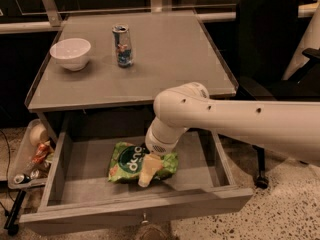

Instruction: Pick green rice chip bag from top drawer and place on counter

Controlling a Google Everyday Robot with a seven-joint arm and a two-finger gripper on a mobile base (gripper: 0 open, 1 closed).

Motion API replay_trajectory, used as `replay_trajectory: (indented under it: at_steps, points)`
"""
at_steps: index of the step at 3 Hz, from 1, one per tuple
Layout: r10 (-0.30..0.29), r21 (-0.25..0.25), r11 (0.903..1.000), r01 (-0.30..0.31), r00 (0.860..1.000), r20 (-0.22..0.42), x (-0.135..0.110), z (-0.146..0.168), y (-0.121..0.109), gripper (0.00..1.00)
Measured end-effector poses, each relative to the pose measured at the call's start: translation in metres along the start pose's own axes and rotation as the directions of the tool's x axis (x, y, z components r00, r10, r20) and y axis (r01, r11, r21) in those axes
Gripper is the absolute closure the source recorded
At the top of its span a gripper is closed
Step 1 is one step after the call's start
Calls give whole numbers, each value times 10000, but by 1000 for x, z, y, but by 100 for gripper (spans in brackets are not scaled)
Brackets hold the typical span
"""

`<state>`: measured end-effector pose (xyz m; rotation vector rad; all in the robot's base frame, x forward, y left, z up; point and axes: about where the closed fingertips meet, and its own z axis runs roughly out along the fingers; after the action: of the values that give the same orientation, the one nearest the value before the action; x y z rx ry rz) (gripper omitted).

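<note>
The crinkly bright-green rice chip bag lies flat on the floor of the wide, shallow grey wooden top drawer, which stands pulled open below the flat grey worktop. The bag sits about midway between the drawer's left and right sides. The robot's tan two-finger gripper is down on the bag's right half. Whether it is spread or closed on the film I cannot tell, because the white arm hides its upper part.

The bag looks light, air-puffed and soft, with slick film and brittle chips inside. A hard squeeze across its belly would probably crush the chips or let the bag slip away. A pinch on a crimped end seam or a raised fold should hold better. Once lifted it will likely sag, so it must clear the drawer's raised sides and the worktop's near edge. A round white bowl stands far left on the worktop, and a blue-and-silver drink can near the middle.
</note>
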<state>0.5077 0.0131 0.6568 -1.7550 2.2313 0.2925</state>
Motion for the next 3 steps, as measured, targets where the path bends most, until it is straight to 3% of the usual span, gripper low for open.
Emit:
replay_trajectory:
  at_steps: [3]
  points:
    - [374,-145,9992,-376,9992,-147,16,53,-3,0]
